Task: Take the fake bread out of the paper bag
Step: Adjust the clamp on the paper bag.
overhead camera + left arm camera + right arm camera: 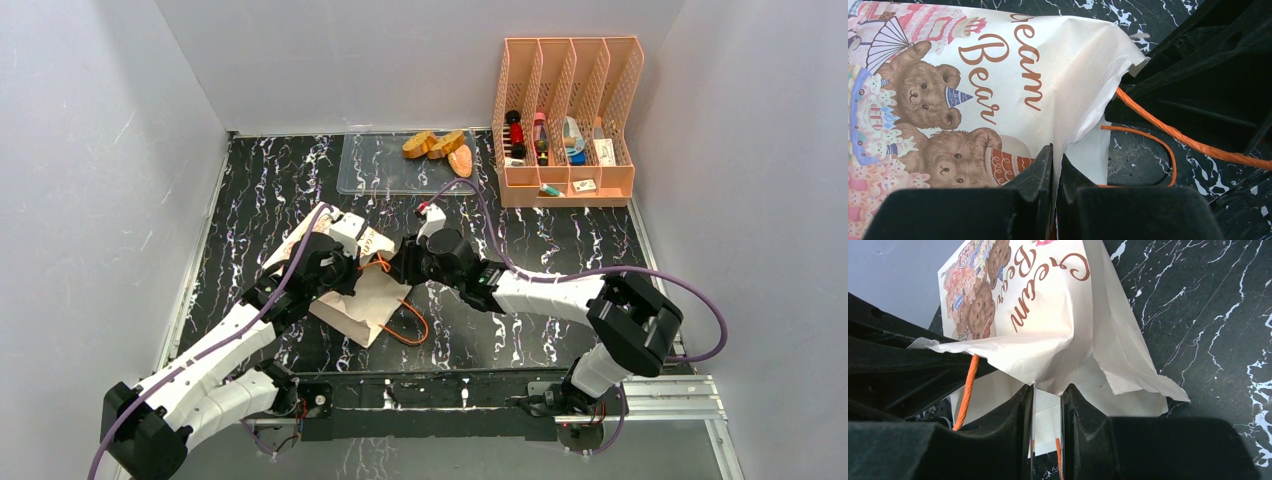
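Note:
The paper bag [368, 305] lies flat on the dark marbled table, bear picture facing up [973, 85], its torn mouth edge lifted [1048, 315]. My left gripper [1057, 152] is shut on one edge of the mouth; in the top view this left gripper [358, 270] meets the bag from the left. My right gripper [1048, 390] pinches a crumpled fold of the upper flap at its fingertips, jaws a little apart, and this right gripper [395, 268] faces the left one. The bag's orange cord handles [1168, 137] trail beside it. Fake bread [440, 147] lies on the clear tray [370, 170]. No bread shows inside the bag.
An orange slotted organiser [565, 120] with small items stands at the back right, next to the tray. Grey walls close the table on three sides. One loop of the orange cord [415, 325] lies on the table in front of the bag.

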Action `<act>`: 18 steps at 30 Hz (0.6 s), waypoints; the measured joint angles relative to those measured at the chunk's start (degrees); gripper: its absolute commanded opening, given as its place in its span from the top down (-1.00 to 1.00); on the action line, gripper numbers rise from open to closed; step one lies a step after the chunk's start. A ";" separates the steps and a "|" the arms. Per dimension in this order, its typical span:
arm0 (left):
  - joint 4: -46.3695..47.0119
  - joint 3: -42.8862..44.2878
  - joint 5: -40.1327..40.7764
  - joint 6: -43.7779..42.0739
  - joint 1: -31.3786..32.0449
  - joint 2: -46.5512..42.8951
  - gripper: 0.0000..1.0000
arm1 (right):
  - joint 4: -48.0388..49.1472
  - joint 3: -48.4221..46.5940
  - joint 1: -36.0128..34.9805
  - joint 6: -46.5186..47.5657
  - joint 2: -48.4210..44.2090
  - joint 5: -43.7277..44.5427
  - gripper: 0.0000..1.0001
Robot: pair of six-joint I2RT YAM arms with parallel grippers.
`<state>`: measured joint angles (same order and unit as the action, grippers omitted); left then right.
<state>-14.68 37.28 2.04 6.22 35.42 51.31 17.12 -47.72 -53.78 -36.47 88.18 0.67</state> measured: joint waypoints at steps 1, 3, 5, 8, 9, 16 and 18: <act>0.04 0.15 0.00 0.00 0.00 0.00 1.00 | -0.42 -0.31 0.24 0.00 -0.09 -0.02 0.69; 0.13 0.39 0.00 0.00 0.00 0.02 1.00 | -1.05 -0.87 0.66 -0.15 -0.15 -0.04 0.68; 0.07 0.48 -0.04 0.04 0.00 0.02 1.00 | -1.70 -1.31 1.01 -0.63 -0.20 0.00 0.67; 0.02 0.48 -0.13 0.09 0.00 0.02 1.00 | -2.34 -1.68 1.38 -1.46 -0.44 0.09 0.64; 0.04 0.48 -0.15 0.17 0.00 0.02 1.00 | -2.45 -1.68 1.40 -1.66 -0.55 0.26 0.63; 0.04 0.48 -0.37 0.37 0.00 0.02 1.00 | -3.61 -1.68 1.42 -3.26 -1.14 1.29 0.54; 0.04 0.48 -0.37 0.42 0.00 0.00 1.00 | -3.65 -1.68 1.42 -3.87 -1.14 1.16 0.54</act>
<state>-14.63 37.76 1.67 6.63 35.42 51.31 13.47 -49.41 -52.36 -40.34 87.05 1.83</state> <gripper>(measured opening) 0.014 0.230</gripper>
